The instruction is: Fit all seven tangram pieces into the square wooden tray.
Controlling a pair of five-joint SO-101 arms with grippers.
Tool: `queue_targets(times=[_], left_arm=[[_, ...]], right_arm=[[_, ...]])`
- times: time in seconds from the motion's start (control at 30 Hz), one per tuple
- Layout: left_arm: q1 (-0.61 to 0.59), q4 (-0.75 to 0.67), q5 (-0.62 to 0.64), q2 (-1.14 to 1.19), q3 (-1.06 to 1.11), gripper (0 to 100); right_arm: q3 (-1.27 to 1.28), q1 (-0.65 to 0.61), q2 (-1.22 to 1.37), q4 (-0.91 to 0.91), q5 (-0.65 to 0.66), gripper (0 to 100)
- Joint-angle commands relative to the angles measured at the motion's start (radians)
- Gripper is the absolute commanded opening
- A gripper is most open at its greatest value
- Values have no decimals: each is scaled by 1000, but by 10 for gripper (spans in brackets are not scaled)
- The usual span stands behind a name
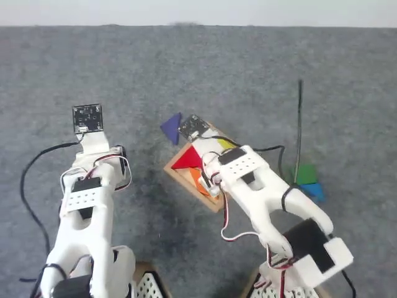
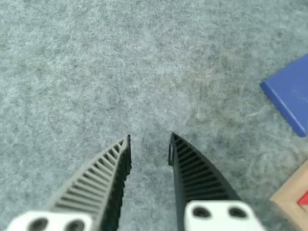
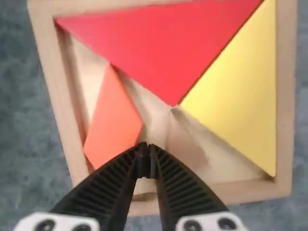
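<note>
Over the tray's (image 3: 43,96) bare wooden floor, the right gripper (image 3: 146,153) hangs with its fingers pressed together and nothing between them. It is just beside the orange piece (image 3: 113,120) and close to the tray wall nearest that arm. Open floor runs from the tray's middle to that wall, between the orange piece and the yellow triangle (image 3: 240,96). A narrower bare strip lies between the orange piece and the side wall.

The red triangle (image 3: 163,48) lies with its long edge along the far wall. The yellow triangle's long edge runs along the adjoining wall, and the two meet edge to edge, their points reaching the tray's centre. The orange piece is four-sided and slanted, and its upper tip touches the red triangle.

Outside the tray, the dark blue triangle (image 1: 172,127) lies flat just off the far corner. A green piece (image 1: 305,174) and a bright blue piece (image 1: 314,189) lie touching each other, well apart from the tray on the right arm's side.

The left gripper (image 2: 149,137) hovers with its fingers apart above bare surface, well apart from the tray, with the dark blue triangle between it and the tray's far corner.

The tabletop (image 1: 124,62) is covered in grey, felt-like cloth. A thin dark line (image 1: 300,118), rod or cable I cannot tell, runs near the green piece. A pale wall (image 1: 186,12) borders the far edge.
</note>
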Motion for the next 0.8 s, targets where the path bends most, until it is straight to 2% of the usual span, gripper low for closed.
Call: queue_targets(times=[0.0,0.17,0.33,0.77], left_arm=[[8,-25,-8,2,-8,123],[8,-25,-8,2,-8,123],[9,-25,-8,2,-8,123],[9,-25,-8,2,-8,123]], right_arm=[[26,-21,-70,-13,18,27],[20,-13,-217,-15,12,32],[18,120,-325,-82,-31,32],[-61,128,-48,-133,-35,32]])
